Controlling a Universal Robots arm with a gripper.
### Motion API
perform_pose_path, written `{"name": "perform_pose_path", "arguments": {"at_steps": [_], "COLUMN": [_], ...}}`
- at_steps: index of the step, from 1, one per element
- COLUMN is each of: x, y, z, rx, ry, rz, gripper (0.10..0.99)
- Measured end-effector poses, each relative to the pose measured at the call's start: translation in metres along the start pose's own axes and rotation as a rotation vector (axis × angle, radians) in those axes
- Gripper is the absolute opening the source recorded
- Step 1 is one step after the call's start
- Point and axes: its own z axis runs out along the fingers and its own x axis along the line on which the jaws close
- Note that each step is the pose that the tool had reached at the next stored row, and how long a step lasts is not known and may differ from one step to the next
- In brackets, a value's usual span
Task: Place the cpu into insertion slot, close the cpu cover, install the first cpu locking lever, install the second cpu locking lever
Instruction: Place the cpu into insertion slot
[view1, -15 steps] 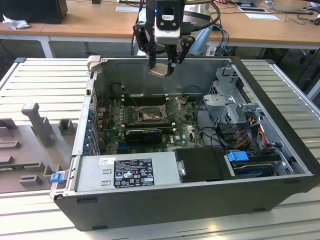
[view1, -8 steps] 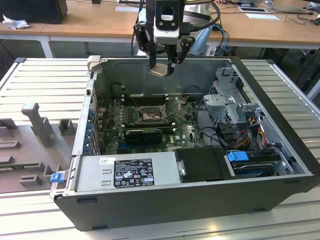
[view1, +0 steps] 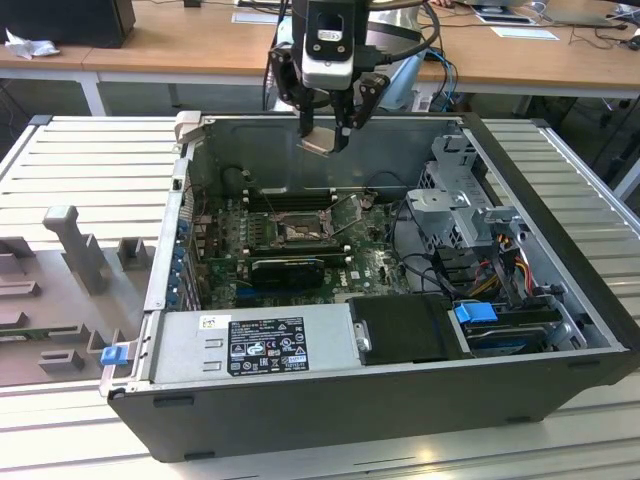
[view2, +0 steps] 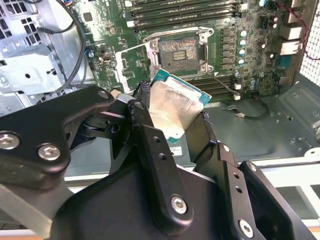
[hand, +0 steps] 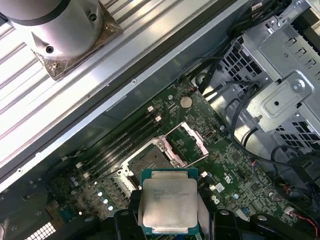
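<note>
Clamped in the black metal gripper (view1: 325, 138): small flat square silver-topped cpu (view2: 172, 107), tilted, well above the square silver-rimmed insertion slot (view2: 179, 52). Best levelled, squared to the socket, kept clear of the raised thin silver frame cover (hand: 194, 140), lowered gently.

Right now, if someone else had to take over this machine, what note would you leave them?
Pincer: shut on the cpu, held in the air over the motherboard inside the open computer case.
Insertion slot: empty, its contacts exposed.
Cpu cover: swung open beside the slot.
Done: cpu is picked up.
Left: cpu not yet seated, cover not yet closed or locked down.
</note>
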Motion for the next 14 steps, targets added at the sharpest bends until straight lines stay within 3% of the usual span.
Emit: {"name": "perform_pose_path", "arguments": {"at_steps": [14], "x": [0.0000], "y": [-0.0001], "z": [0.0012], "rx": [-0.002], "ry": [-0.0102], "rz": [0.115], "gripper": [0.525]}}
